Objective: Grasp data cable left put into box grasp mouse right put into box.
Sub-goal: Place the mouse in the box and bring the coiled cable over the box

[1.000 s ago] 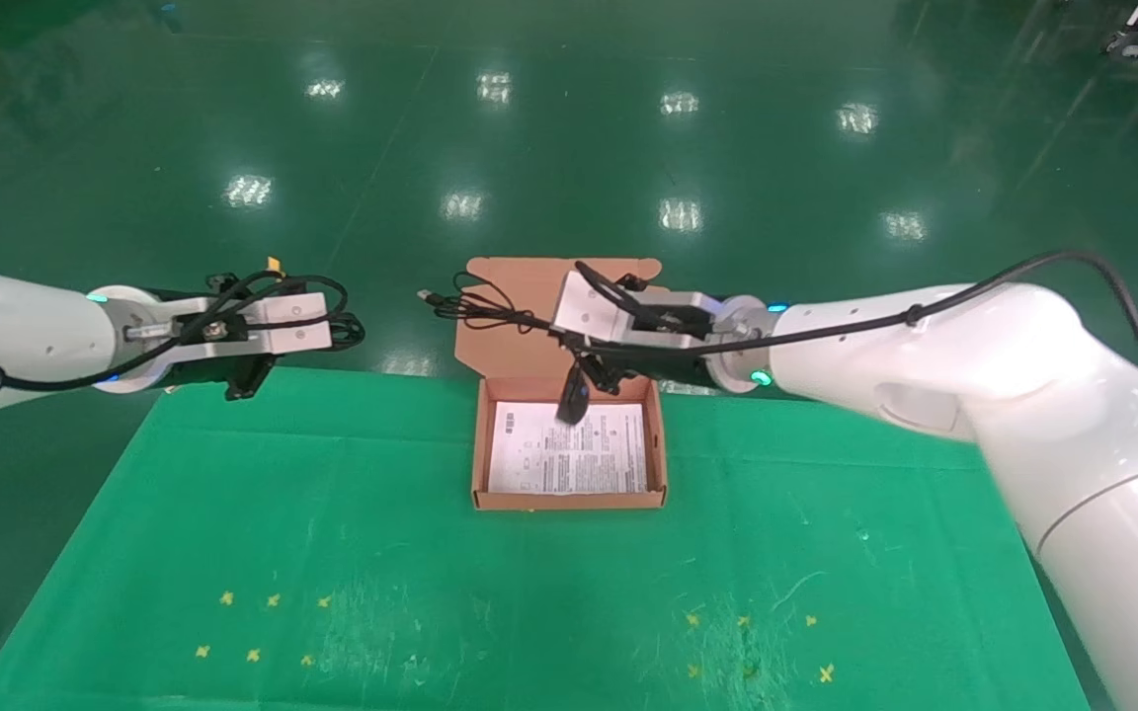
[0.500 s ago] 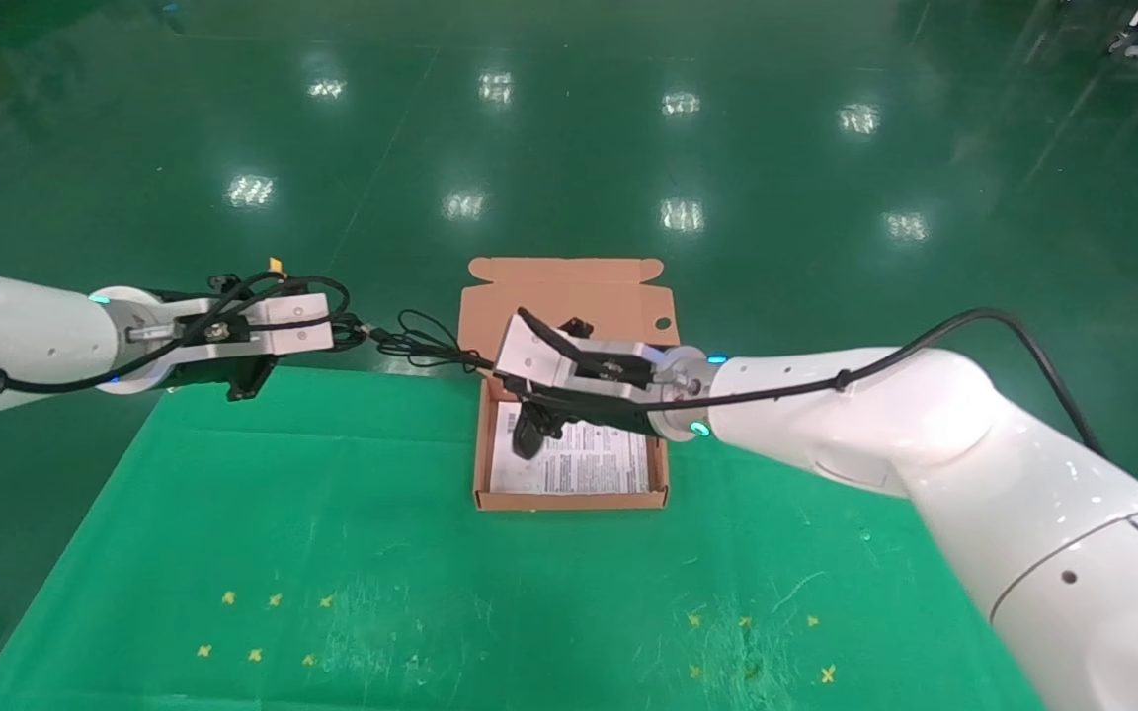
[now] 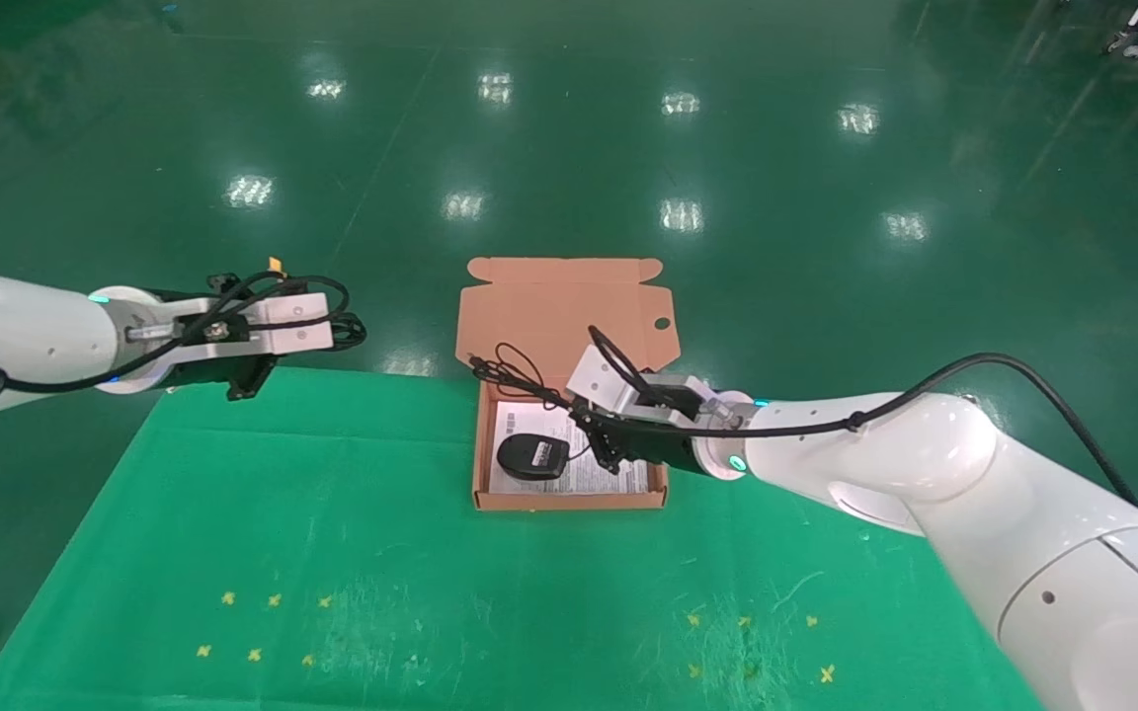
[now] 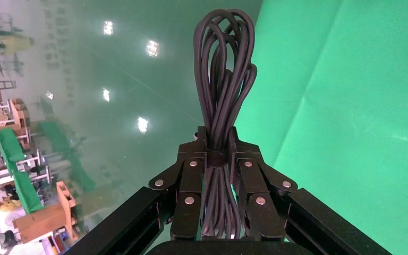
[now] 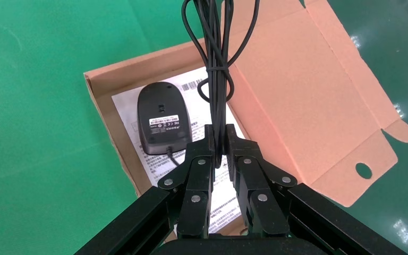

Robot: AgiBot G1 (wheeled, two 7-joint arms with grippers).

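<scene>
Right gripper (image 3: 597, 434) hangs low over the box (image 3: 478, 464), its white forearm reaching in from the right side of the table (image 3: 332, 553) and angling down toward the box's right half. In the right wrist view its jaws are pressed together on the mouse's thin black cord (image 5: 216, 101), which rises from between the fingertips (image 5: 207, 139) in a gathered bunch of loops. In the head view the cord's loose loops (image 3: 510, 370) spill over the far left corner of the box, onto the open lid flap (image 3: 549, 306). The mouse (image 3: 532, 456) itself lies inside the box, in its near left part, resting upside down on the white printed sheet (image 3: 618, 482) with its label facing up; the wrist view shows the same underside (image 5: 162, 119) and a short run of cord leading from it toward the gripper. The lid flap stands open behind the box, its small round hole (image 3: 662, 323) near its right edge.

Left gripper (image 3: 347, 331) is held slanting down beyond the far left corner of the table, over the green floor, its forearm stretched in from the left. In the left wrist view its jaws are clamped on the data cable (image 4: 223, 90) at the bundle's pinched middle, the long loops standing straight out past the fingertips (image 4: 197, 146).
</scene>
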